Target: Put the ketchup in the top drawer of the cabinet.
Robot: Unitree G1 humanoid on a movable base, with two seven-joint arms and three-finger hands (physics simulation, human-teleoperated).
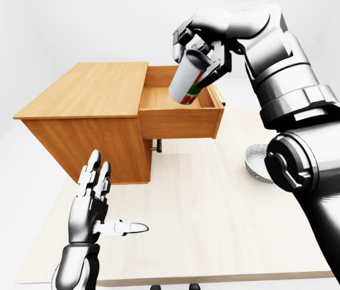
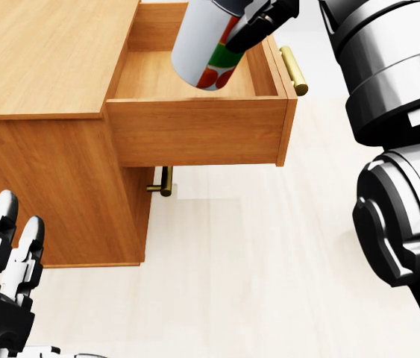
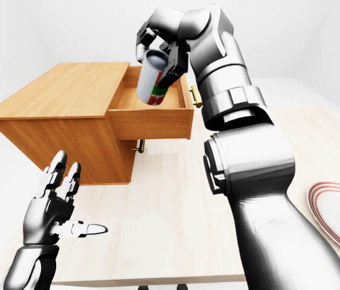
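In the left-eye view the right hand [image 1: 201, 51] is up high, its fingers wrapped round the ketchup bottle [image 1: 189, 81], which hangs tilted beneath the palm, lower end dipping over the open top drawer [image 1: 179, 118] of the wooden cabinet [image 1: 88, 121]; a small bowl [image 1: 255, 163] sits on the pale table [image 1: 206, 211] to the right, partly hidden by the arm. Down low, the left hand [image 1: 94, 205] floats over the table with fingers spread, gripping nothing. The head view looks down into the drawer: the bottle's white body with its red and green label fills the top, dark fingers [image 2: 262, 22] clamped on its right side, the brass handle [image 2: 294, 71] just beyond. The right-eye view adds a red-rimmed plate [image 3: 337, 217] at far right.
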